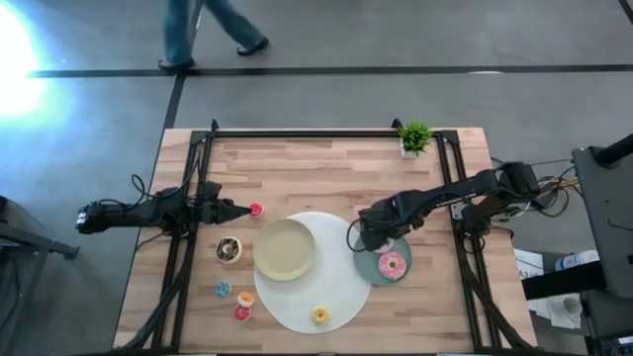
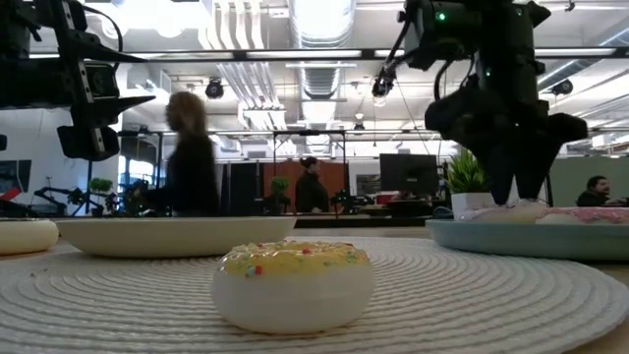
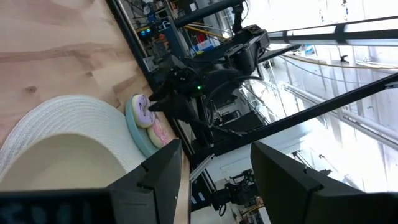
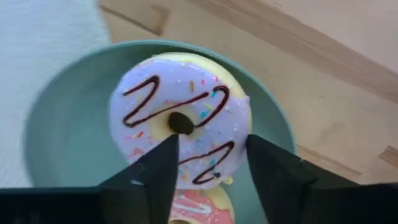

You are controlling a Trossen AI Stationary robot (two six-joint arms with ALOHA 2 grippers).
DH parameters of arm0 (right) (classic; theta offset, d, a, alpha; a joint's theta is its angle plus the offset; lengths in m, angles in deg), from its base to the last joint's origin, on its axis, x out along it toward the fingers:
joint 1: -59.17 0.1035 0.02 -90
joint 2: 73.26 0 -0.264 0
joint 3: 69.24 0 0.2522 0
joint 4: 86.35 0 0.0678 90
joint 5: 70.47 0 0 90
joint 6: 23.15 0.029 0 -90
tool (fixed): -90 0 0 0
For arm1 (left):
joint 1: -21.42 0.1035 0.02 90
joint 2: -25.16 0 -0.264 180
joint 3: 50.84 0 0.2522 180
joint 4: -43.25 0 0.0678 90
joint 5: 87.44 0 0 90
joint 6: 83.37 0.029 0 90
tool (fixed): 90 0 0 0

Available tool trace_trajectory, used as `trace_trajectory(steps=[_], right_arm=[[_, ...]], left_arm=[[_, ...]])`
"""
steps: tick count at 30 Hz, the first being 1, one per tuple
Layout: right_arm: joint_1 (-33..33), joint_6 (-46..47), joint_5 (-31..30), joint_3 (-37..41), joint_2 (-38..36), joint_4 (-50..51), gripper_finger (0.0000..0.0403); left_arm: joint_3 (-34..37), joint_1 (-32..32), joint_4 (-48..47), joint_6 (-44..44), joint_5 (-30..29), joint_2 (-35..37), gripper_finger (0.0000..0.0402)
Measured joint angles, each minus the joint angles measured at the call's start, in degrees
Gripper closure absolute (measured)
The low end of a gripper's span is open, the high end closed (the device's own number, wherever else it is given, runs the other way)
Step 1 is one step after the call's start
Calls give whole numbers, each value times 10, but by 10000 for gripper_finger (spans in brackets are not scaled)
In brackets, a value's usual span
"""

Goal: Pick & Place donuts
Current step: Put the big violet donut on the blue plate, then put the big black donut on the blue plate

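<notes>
My right gripper hangs open, pointing down over the lilac-white donut, which lies flat on the teal plate beside the pink donut. In the low view its fingers reach down to that donut's top. My left gripper is open and level at the table's left, with a small red donut just off its tips. The chocolate donut and the blue, orange and red minis lie on the wood. The yellow mini lies on the white mat. My right gripper stands over the lilac-white donut from above, one finger at its hole and the other at its outer edge. Whether the fingertips touch its iced top, I cannot tell. The donut lies flat on the teal plate.
A beige plate sits on the white mat, between the two arms. A small potted plant stands at the far edge. Black frame rails run along the far side and both flanks. A person walks past beyond the table.
</notes>
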Motion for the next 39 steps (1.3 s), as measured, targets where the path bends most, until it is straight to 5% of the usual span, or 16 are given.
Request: trace_trajectory(steps=[12, 19, 26, 28, 32, 39], right_arm=[[1, -102, -16, -84, -2, 105, 156], [32, -299, -5, -165, 19, -44, 162], [-24, -267, -43, -246, 100, -59, 179], [-31, -286, -43, -267, 111, -34, 179], [-34, -319, -46, -288, 108, 25, 177], [-53, -326, -59, -265, 91, 38, 177]], left_arm=[[0, 0, 0, 0, 0, 0, 234], [0, 0, 0, 1, 0, 0, 234], [0, 0, -1, 17, -11, -1, 236], [-12, 0, -43, 19, -10, -1, 241], [-98, 0, -279, 62, -14, -22, 264], [-240, 0, -518, 166, -4, -143, 284]])
